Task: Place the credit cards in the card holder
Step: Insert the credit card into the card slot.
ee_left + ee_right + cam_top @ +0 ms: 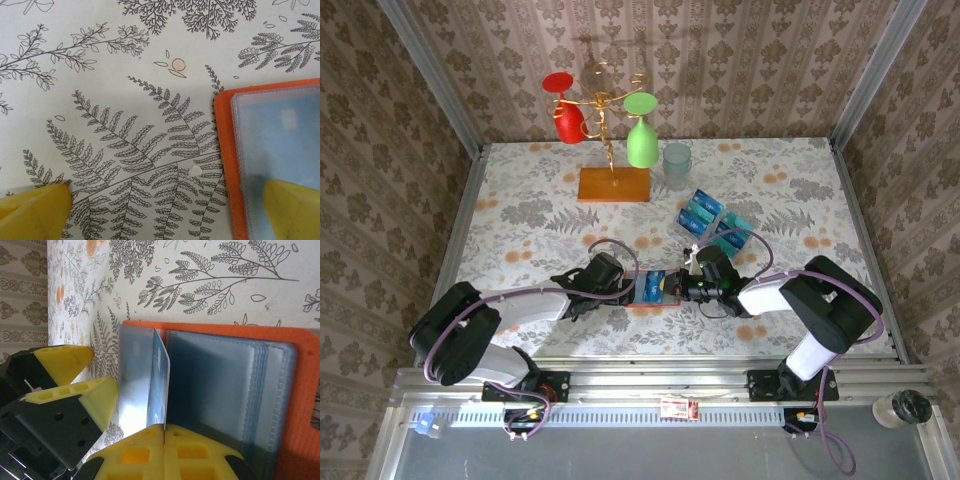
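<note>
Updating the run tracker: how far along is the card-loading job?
Done: the card holder lies open, sleeves exposed. In hand: the right gripper is shut on a blue card, held edge-on at a sleeve mouth. The left gripper is open, with one finger over the holder. Left: seating that card, plus the loose cards lying apart from the holder.

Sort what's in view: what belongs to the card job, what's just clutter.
Job: card holder; card pinched in the right hand; spare credit cards; open left hand.
Clutter: wooden stand; red glass; green glass; clear cup.
</note>
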### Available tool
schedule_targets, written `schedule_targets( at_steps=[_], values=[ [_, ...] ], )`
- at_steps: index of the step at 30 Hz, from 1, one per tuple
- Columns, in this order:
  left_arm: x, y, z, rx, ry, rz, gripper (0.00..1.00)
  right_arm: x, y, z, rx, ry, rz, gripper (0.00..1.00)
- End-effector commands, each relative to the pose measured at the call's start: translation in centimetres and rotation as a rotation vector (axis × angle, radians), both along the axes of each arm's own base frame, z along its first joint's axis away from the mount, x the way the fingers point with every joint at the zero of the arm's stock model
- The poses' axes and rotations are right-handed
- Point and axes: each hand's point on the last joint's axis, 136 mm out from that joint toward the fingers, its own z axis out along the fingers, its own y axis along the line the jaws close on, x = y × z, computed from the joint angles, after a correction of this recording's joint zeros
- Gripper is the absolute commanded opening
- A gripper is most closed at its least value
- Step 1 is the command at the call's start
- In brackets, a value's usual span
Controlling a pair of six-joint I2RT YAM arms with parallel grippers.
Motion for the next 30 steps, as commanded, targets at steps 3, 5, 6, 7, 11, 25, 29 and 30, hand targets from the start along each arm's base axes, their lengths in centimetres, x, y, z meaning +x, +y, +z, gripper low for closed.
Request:
schedule_targets(
  at_steps=[3, 5, 6, 7, 11, 25, 29, 30],
  values=[
    [-1.6, 1.6, -1.8, 0.056, 0.066, 0.017, 1.0, -0.9, -0.1, -1.0, -0.03, 0.029, 0.03, 0.0],
    [-1.6, 1.6, -1.8, 0.056, 0.066, 0.018, 1.0, -1.1, -0.1, -1.2, -0.039, 0.037, 0.036, 0.0],
    [-1.5, 1.6, -1.8, 0.055, 0.065, 0.019, 1.0, -1.1, -0.1, -1.3, -0.044, 0.042, 0.038, 0.0],
    [-1.5, 1.5, -1.8, 0.055, 0.066, 0.018, 1.0, -1.2, -0.2, -1.4, -0.047, 0.045, 0.042, 0.0],
    [-1.5, 1.5, -1.8, 0.056, 0.065, 0.018, 1.0, -1.3, 0.0, -1.7, -0.045, 0.061, 0.053, 0.0],
    [-1.6, 1.6, -2.0, 0.057, 0.068, 0.019, 1.0, -1.1, 0.6, -2.2, -0.077, 0.097, 0.089, 0.0],
    [-1.6, 1.6, -1.9, 0.057, 0.067, 0.02, 1.0, -1.2, 0.8, -2.8, -0.09, 0.13, 0.105, 0.0],
    [-1.6, 1.6, -1.9, 0.054, 0.066, 0.019, 1.0, -1.2, 0.9, -3.0, -0.095, 0.141, 0.113, 0.0]
  ],
)
